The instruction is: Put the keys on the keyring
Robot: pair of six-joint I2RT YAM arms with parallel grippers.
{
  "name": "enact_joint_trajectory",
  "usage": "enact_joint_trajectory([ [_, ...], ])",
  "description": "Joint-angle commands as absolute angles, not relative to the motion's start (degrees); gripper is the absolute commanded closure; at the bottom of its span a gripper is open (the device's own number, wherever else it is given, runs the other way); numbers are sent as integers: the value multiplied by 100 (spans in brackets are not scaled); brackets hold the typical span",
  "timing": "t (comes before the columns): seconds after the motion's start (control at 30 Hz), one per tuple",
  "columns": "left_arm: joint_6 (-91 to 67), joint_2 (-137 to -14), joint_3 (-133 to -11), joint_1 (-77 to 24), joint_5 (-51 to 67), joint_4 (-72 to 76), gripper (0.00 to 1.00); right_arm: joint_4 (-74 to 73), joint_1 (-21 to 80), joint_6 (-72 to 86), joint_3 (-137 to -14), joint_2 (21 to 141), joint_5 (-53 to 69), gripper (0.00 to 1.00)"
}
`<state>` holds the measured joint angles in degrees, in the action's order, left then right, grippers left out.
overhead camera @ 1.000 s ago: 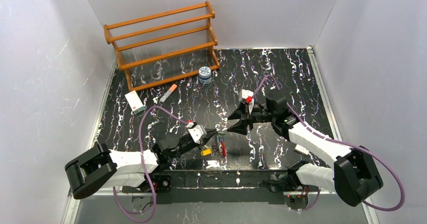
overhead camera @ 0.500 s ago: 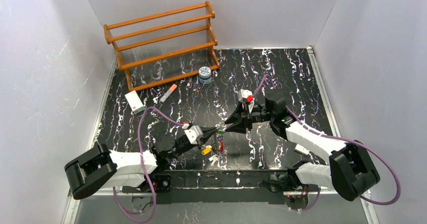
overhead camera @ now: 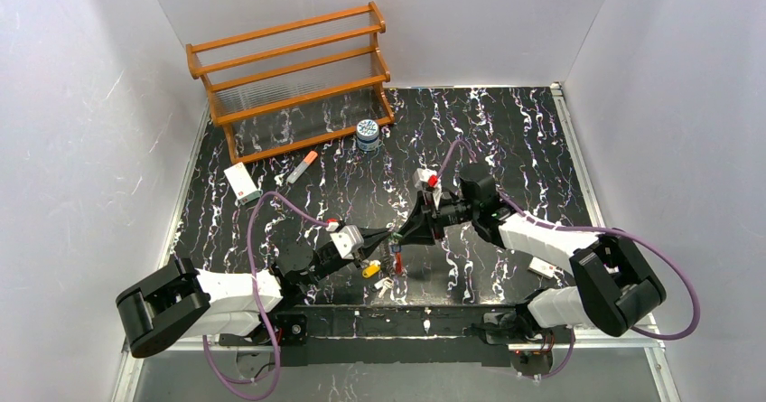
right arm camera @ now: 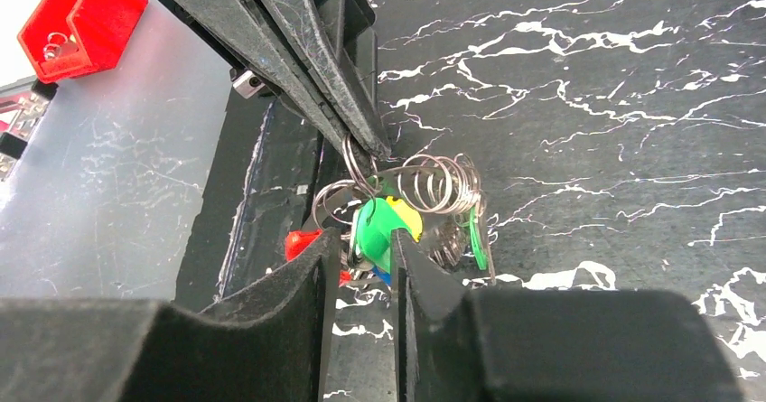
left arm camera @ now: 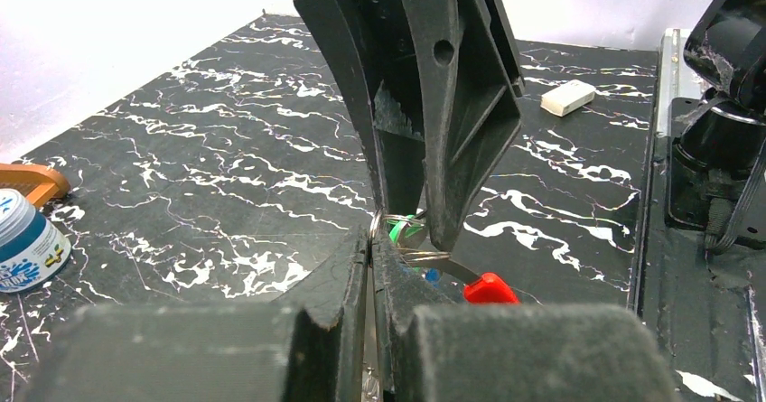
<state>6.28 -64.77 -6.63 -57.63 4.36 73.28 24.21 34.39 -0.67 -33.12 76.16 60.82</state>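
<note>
In the left wrist view my left gripper (left arm camera: 372,244) is shut on the thin silver wire of the keyring (left arm camera: 374,229) and holds it above the table. A bunch of keys hangs from it, with green (right arm camera: 372,230), yellow (right arm camera: 406,217), blue (left arm camera: 432,276) and red (left arm camera: 488,289) heads. My right gripper (right arm camera: 359,239) meets it head-on, its jaws closing on the green key head. In the top view the two grippers touch tip to tip: the left gripper (overhead camera: 383,238) and the right gripper (overhead camera: 404,236). A silver key (overhead camera: 384,285) hangs from the bunch below them.
A wooden rack (overhead camera: 289,77) stands at the back left. In front of it are a blue-white jar (overhead camera: 367,135), an orange-tipped marker (overhead camera: 302,167) and a white card (overhead camera: 241,184). A white eraser (left arm camera: 567,98) lies near the right arm's base.
My right gripper has moved left and down to the key bunch and is now closing on the green key head. My left gripper has shifted slightly, still holding the ring.
</note>
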Motion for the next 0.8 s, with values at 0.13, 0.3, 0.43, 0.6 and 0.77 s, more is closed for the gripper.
enact_joint_trajectory([
  [0.13, 572, -6408, -703, -5766, 466, 7690, 100, 2423, 3558, -279, -3555, 7668, 5911, 81],
  [0.3, 571, -6403, -703, -5766, 435, 7696, 100, 1883, 3592, -707, -3627, 7716, 5849, 99],
  [0.43, 545, -6422, -703, -5766, 414, 7714, 100, 1576, 3646, -947, -3677, 7762, 5728, 99],
  [0.6, 531, -6449, -716, -5766, 414, 7748, 100, 1008, 3867, -1347, -3910, 7936, 5392, 99],
  [0.77, 528, -6443, -704, -5767, 399, 7745, 100, 709, 4044, -1529, -4139, 7967, 5107, 99],
])
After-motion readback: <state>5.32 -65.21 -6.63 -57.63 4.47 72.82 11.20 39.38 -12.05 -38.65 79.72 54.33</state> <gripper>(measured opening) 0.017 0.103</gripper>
